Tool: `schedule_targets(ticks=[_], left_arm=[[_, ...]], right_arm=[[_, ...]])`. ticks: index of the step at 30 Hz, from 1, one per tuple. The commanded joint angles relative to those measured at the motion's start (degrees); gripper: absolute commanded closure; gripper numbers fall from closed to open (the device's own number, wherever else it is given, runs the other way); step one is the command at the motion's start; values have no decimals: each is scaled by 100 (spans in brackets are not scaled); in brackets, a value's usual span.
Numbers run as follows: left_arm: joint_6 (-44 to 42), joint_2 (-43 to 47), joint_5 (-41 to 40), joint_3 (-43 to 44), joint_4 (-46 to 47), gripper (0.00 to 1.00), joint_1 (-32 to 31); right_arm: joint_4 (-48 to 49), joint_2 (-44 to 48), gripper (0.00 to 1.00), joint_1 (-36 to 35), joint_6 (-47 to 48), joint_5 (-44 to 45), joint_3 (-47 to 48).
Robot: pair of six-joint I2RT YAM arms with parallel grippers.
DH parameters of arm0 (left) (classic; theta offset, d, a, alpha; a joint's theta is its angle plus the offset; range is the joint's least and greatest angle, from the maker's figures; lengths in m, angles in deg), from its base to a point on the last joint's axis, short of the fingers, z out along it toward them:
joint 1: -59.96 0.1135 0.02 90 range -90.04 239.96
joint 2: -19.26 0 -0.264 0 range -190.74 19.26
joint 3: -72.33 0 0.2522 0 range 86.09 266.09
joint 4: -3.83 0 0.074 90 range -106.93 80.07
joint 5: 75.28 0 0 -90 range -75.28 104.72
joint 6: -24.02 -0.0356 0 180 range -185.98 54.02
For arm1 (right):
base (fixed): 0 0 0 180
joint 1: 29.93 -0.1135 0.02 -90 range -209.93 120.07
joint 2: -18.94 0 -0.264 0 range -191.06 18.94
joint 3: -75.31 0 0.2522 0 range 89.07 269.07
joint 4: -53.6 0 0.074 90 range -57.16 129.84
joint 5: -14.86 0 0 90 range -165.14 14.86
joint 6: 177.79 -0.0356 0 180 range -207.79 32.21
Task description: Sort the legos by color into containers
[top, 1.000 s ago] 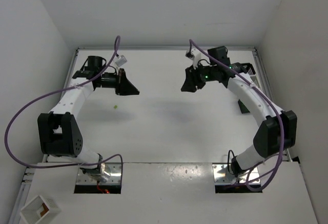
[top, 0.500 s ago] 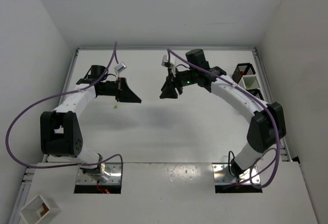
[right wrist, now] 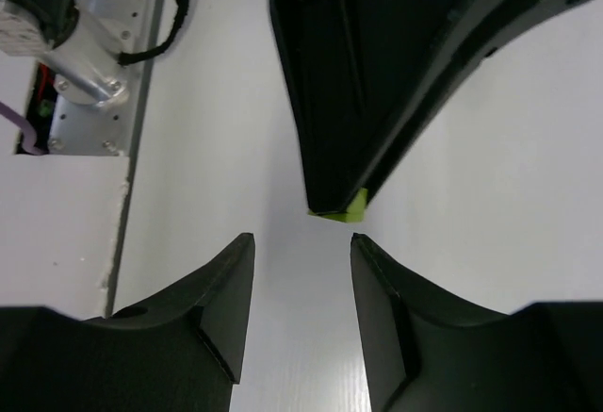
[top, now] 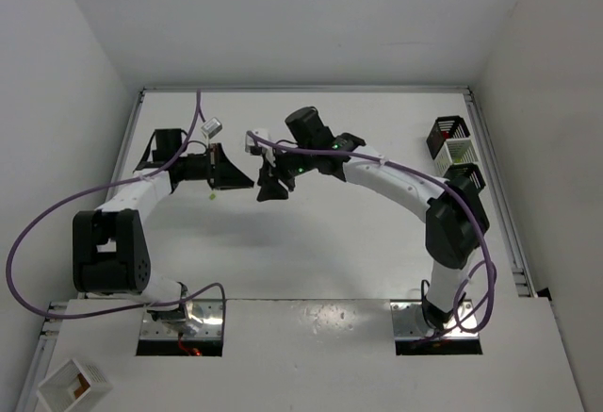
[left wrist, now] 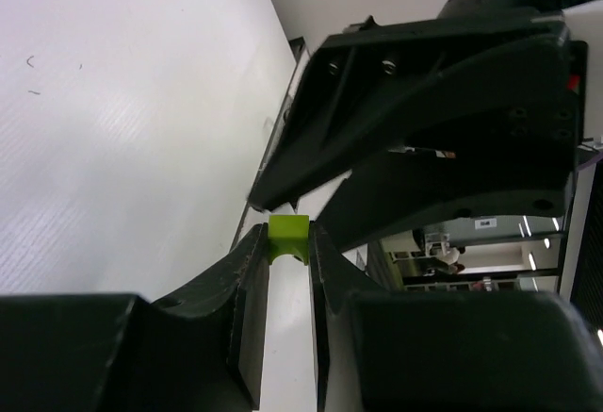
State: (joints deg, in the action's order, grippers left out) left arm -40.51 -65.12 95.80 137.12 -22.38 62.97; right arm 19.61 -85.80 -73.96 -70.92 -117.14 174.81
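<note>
Left wrist view puts my left claw (left wrist: 287, 247) up close: its two black fingers (left wrist: 247, 285) are drawn narrow and pinch a tiny lime-green plastic lego brick (left wrist: 288, 236) at their very tips, in the air above the white table (left wrist: 113, 129). Only this view shows the pinch itself.

Right wrist view shows my right claw (right wrist: 301, 247) part open with nothing between its fingers. Its gap points at that same brick, which pokes out from the tip of my left claw just beyond. The two claws are near but apart.

Top external view cannot make out the held brick. It alone shows a second tiny lime-green brick (top: 214, 196) lying loose on the table, just beside my left claw on its near side. Well apart, at the right edge, stands a black slatted open-top cube bin (top: 447, 133) with something red inside, a white slatted bin (top: 459, 154) touching it, and another black bin (top: 468, 177) partly behind my right arm.
</note>
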Motion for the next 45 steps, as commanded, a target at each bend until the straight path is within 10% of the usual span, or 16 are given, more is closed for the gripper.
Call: schedule_targets(ticks=[1, 37, 45], left_arm=[[327, 203, 66, 30, 436, 91, 42], [274, 211, 4, -137, 436, 92, 42], [221, 316, -48, -189, 436, 92, -10]], right_arm=[[318, -10, 54, 0, 203, 227, 294], [309, -274, 52, -405, -70, 385, 611], [361, -274, 86, -405, -130, 552, 611]])
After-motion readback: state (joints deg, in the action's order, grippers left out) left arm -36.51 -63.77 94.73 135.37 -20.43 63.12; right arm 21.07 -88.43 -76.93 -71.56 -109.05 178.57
